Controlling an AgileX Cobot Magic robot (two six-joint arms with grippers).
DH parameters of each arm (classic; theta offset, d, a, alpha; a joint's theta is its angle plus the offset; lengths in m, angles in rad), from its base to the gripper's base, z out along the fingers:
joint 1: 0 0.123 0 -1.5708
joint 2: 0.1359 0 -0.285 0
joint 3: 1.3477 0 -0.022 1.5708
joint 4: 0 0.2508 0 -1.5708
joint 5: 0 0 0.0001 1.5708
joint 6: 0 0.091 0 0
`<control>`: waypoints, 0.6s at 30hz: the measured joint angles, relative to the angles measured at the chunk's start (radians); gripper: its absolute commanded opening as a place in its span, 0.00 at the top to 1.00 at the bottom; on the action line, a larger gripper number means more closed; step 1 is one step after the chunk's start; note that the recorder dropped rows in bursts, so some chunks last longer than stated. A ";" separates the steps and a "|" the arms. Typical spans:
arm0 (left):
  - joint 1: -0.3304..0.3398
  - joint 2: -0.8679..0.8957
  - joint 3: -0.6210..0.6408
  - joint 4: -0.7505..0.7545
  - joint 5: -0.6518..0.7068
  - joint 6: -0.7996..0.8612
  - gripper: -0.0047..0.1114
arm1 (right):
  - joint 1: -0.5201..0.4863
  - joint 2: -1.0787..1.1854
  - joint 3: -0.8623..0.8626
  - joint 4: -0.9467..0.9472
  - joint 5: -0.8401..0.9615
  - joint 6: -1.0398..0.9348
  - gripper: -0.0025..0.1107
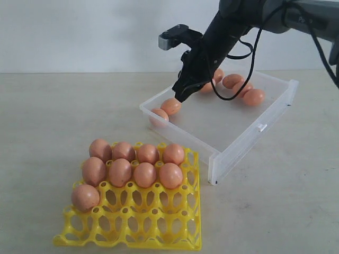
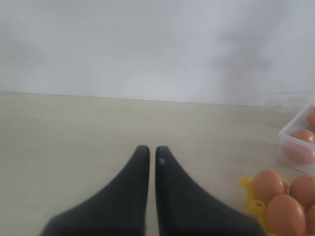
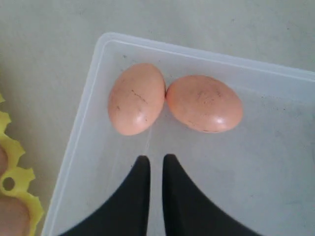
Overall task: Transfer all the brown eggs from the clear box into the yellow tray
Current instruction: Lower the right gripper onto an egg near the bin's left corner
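Note:
Several brown eggs point(image 1: 120, 172) fill the back rows of the yellow tray point(image 1: 159, 222) at the front left. The clear box point(image 1: 249, 135) behind it holds two eggs point(image 1: 171, 106) in its near left corner and several more point(image 1: 254, 97) at the far corner. My right gripper point(image 1: 180, 98) hangs just above the two corner eggs. In the right wrist view its tips point(image 3: 156, 158) stand shut with nothing between them, just short of the two touching eggs point(image 3: 136, 98) point(image 3: 204, 103). My left gripper point(image 2: 151, 150) is shut and empty above bare table.
The tray's front rows of cups point(image 1: 143, 211) are unfilled except for one egg at the left. The box has a latch tab point(image 1: 261, 127) on its right wall. Black cables point(image 1: 249, 58) hang from the right arm over the box. In the left wrist view the tray's corner point(image 2: 248, 184) and the box's corner point(image 2: 295, 147) show at the edge.

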 measured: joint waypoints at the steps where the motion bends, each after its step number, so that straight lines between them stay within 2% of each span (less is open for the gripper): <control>1: 0.000 0.000 0.000 0.000 0.000 0.000 0.92 | 0.000 0.007 0.000 0.002 -0.005 -0.004 0.75; 4: 0.000 0.000 0.000 0.000 0.000 0.000 0.92 | 0.001 0.028 -0.002 0.018 -0.028 -0.031 0.55; 5: 0.000 0.000 0.000 0.000 0.000 0.000 0.92 | 0.002 0.038 -0.002 0.020 -0.034 -0.042 0.53; 9: 0.000 0.000 0.000 0.000 0.000 0.000 0.92 | 0.010 0.055 -0.002 0.066 -0.081 -0.047 0.53; 13: 0.000 0.000 0.000 0.000 0.000 0.000 0.92 | 0.012 0.070 -0.002 0.143 -0.165 0.027 0.53; 18: 0.000 0.000 0.000 0.000 0.000 0.000 0.92 | 0.021 0.091 -0.002 0.156 -0.194 0.066 0.53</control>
